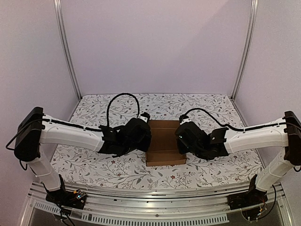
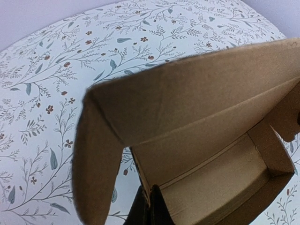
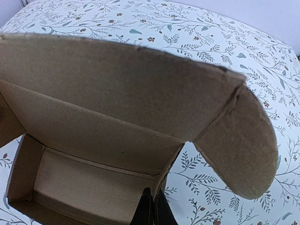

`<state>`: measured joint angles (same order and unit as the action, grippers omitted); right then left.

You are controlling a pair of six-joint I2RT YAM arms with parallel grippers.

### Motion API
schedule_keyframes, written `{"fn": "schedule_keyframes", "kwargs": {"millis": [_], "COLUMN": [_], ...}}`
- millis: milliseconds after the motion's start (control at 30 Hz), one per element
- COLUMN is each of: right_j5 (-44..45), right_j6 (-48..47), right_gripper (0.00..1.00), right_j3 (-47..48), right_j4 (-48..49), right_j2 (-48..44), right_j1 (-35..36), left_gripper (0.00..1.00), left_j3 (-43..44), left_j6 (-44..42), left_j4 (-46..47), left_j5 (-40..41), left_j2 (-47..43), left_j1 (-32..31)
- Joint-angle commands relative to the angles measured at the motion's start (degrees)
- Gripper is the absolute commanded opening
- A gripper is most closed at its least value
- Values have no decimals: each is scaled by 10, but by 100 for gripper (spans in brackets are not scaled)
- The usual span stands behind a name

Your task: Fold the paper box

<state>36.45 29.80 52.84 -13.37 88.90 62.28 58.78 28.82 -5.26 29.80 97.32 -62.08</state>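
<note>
My left gripper (image 2: 148,210) and right gripper (image 3: 153,209) each pinch an end wall of the paper box (image 1: 162,143) between them; the wrist views show its open inside and rounded flaps (image 3: 243,150).

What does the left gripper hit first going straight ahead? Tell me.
The plain brown cardboard paper box: the left gripper sits at its near end wall, so probably that wall first; depth is unclear.

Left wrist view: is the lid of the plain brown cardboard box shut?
No, the brown cardboard box is open: its lid flap stands raised and the inside shows.
</note>
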Motion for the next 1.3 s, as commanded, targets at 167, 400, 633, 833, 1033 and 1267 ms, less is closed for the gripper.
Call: {"fn": "schedule_keyframes", "kwargs": {"millis": [167, 400, 633, 833, 1033, 1267], "right_j5": [-7, -2, 4, 11, 12, 17], "right_j6": [32, 49, 52, 56, 61, 62], "right_gripper": [0, 0, 0, 0, 0, 0], "right_j3": [-11, -17, -15, -14, -18, -26], "right_j4": [20, 19, 17, 17, 9, 4], "right_j2": [9, 8, 4, 4, 4, -11], "right_j1": [37, 52, 58, 64, 69, 73], "left_gripper": [0, 0, 0, 0, 0, 0], "left_j3": [2, 35, 64, 70, 82, 107], "left_j6": [62, 121, 128, 126, 123, 118], "left_j4": [69, 22, -2, -6, -6, -13], "left_j5": [-38, -43, -42, -35, -48, -48], "left_j2": [28, 48, 73, 72, 84, 77], "left_j1": [-42, -52, -76, -87, -95, -97]}}
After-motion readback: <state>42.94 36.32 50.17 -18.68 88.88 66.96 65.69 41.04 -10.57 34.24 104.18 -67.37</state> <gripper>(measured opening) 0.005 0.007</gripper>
